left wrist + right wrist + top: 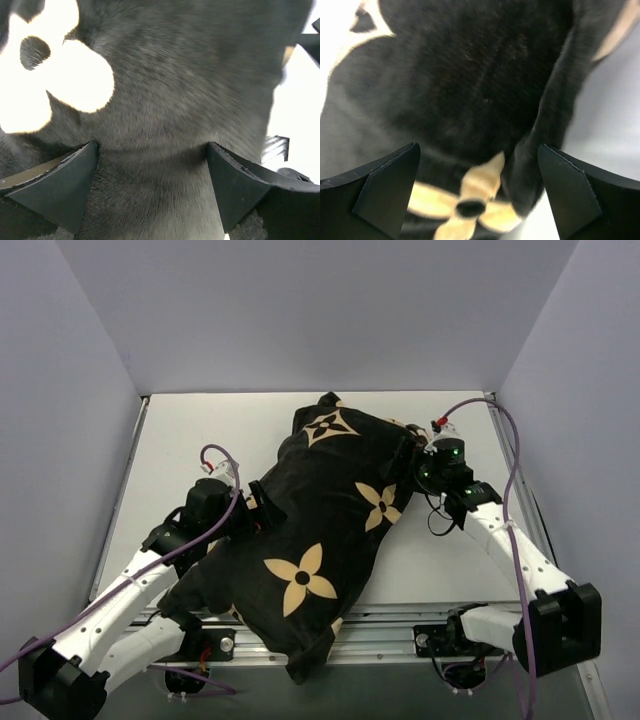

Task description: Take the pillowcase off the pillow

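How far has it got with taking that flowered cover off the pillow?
Nothing looks done yet: the pillowcase wraps everything, and no white of the pillow shows anywhere. In hand: the left tool and the right tool sit open at opposite sides of the black fabric, gripping nothing. Left to do: pinch the cover and pull it off the pillow, which is really the whole job.

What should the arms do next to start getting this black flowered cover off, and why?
Probably close the left gripper to pinch the cover. Both grippers stand open, holding nothing. In the left wrist view the black fabric bulges right up between the fingers, so a pinch looks ready there. The right gripper faces the cover's right side, also open, and could grip after that.
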You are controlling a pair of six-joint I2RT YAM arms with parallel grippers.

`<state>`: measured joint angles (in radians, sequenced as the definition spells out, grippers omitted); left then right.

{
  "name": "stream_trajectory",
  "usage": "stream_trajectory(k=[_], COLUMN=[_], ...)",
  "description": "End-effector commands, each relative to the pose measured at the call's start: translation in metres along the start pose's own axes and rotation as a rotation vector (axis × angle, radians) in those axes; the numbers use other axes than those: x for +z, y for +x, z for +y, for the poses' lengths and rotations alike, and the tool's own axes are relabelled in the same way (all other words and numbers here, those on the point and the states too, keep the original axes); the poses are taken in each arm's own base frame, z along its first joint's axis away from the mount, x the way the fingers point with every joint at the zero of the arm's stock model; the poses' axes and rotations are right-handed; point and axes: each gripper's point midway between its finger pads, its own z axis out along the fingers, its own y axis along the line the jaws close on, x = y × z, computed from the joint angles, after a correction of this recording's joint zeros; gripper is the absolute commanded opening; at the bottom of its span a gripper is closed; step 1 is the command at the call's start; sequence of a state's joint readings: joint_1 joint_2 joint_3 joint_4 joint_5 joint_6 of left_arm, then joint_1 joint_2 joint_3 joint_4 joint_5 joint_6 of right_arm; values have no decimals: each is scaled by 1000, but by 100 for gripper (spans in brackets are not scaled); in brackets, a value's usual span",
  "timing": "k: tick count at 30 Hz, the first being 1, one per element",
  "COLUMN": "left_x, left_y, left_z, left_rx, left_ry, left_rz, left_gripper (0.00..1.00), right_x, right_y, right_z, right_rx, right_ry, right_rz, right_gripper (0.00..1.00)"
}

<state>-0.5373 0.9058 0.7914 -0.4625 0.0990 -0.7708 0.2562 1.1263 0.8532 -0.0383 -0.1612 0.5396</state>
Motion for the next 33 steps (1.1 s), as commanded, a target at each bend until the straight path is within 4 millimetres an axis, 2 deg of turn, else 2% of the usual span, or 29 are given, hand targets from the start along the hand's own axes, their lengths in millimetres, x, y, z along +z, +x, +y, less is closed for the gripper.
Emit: stream_trajectory(k=[1,2,3,4,5,6,7,8,9,10,11,12,13,14,15,16,18,19,21,22,23,24,25,26,27,28,29,32,33], left_x=[24,35,44,58,66,75,93,100,109,125,130,133,144,145,144,141,129,115,97,78,73,66,44,45,40,24,31,35,44], left_y=[28,34,26,26,20,0,-3,-22,-54,-62,-82,-122,-130,-146,-161,-186,-206,-220,-226,-231,-220,-215,-213,-191,-182,-174,-147,-117,-98], left_z=[19,31,34,48,53,46,58,64,47,54,56,33,38,37,31,18,14,4,6,-2,5,7,-2,13,16,7,23,22,35], left_rx=[-99,-109,-105,-101,-94,-82,-61,-62,-45,-15,-3,24,50,58,70,105,128,165,192,209,204,204,194,179,152,144,127,58,22], left_ry=[-31,-71,-80,-133,-154,-139,-182,-198,-163,-185,-193,-155,-175,-180,-173,-155,-173,-163,-206,-201,-220,-224,-204,-230,-235,-207,-223,-169,-187], left_rz=[71,89,57,70,64,25,45,15,-37,-22,-46,-114,-108,-127,-151,-195,-236,-277,-304,-338,-320,-320,-352,-310,-311,-334,-290,-283,-248], left_gripper=[99,99,99,99,99,99,99,99,99,99,99,99,99,99,99,99,99,98,98,98,98,98,98,98,98,98,98,98,99], right_x=[26,29,35,37,36,37,35,35,31,28,26,21,17,15,8,8,4,-1,-8,-11,-11,-19,-21,-23,-30,-33,-32,-29,-23], right_y=[15,23,33,41,56,62,74,80,95,109,112,124,133,135,150,153,154,157,139,131,123,104,95,86,68,59,46,21,11], right_z=[14,19,20,22,30,32,33,41,52,50,60,72,77,91,106,112,130,140,151,153,144,151,146,135,139,134,120,83,64], right_rx=[-69,-81,-93,-122,-151,-167,-165,-157,-153,-131,-75,-68,-60,-48,-77,-97,-166,-200,-258,-270,-287,-294,-331,-342,-341,-368,-362,-362,-339], right_ry=[-107,-130,-137,-140,-151,-139,-136,-156,-193,-197,-225,-262,-278,-313,-345,-343,-351,-364,-355,-354,-301,-303,-286,-242,-246,-237,-194,-72,-20], right_rz=[70,92,125,147,184,190,207,206,229,251,241,254,259,249,276,275,290,298,263,246,226,184,167,167,130,116,106,57,45], right_gripper=[99,98,97,95,94,94,93,93,92,91,90,90,90,90,90,91,93,93,94,95,95,95,96,96,96,96,96,97,97])
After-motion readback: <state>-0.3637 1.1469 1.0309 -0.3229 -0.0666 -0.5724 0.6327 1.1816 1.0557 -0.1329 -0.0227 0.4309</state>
